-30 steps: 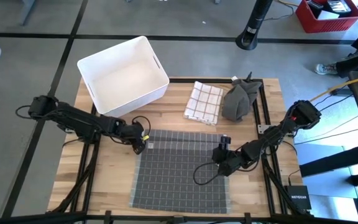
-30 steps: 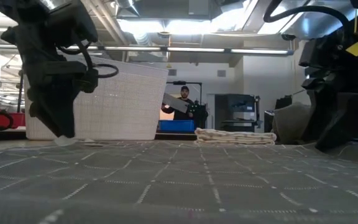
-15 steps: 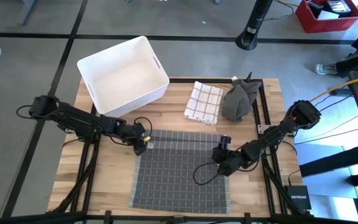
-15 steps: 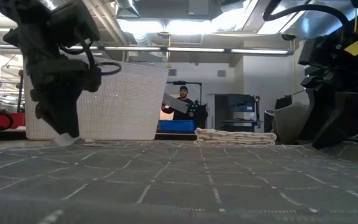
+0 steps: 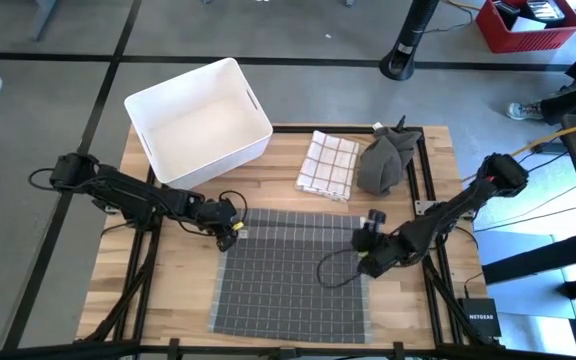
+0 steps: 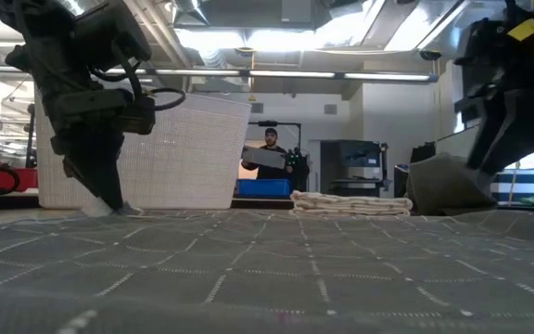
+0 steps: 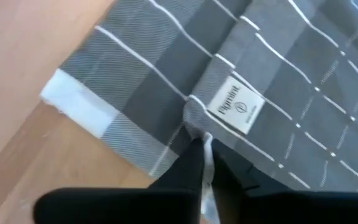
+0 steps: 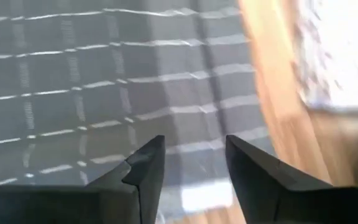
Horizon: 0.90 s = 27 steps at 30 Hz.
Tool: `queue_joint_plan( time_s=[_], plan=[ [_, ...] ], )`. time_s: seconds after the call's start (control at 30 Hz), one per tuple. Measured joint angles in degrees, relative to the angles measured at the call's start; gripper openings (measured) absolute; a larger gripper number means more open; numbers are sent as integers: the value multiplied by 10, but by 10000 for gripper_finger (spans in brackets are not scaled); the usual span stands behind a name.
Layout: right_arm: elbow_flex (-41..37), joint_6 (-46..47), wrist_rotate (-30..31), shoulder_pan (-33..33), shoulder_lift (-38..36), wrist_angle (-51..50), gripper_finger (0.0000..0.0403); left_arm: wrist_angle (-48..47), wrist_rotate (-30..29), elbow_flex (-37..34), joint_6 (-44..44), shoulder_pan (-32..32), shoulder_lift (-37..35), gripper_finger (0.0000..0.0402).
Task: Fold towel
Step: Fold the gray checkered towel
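Since a second ago, left pincer point(image 7: 205, 163) has pinched shut on the grey towel point(image 5: 293, 275)'s corner; right pincer point(image 8: 191, 158), lifted, gapes. Soft, limp cloth: grip corners.

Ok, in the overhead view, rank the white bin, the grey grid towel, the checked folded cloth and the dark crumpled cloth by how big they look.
1. Grey grid towel
2. White bin, not much smaller
3. and 4. Checked folded cloth and dark crumpled cloth: they look about alike, too close to rank.
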Motion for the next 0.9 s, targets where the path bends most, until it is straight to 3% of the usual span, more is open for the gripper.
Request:
queue_joint_plan(
  time_s=[0.3, 0.47, 0.67, 0.9],
  plan=[
    [-142, 270, 12, 0, -155, 5, 152, -3, -6, 12, 19, -33, -28, 15],
    [-229, 415, 2, 0, -211, 99, 152, -3, -14, 12, 25, -34, -29, 4],
    [-276, 462, 4, 0, -211, 196, 152, -2, -19, 12, 27, -34, -29, 14],
    [-278, 463, 11, 0, -211, 202, 152, -2, -19, 12, 27, -34, -29, 7]
  ],
)
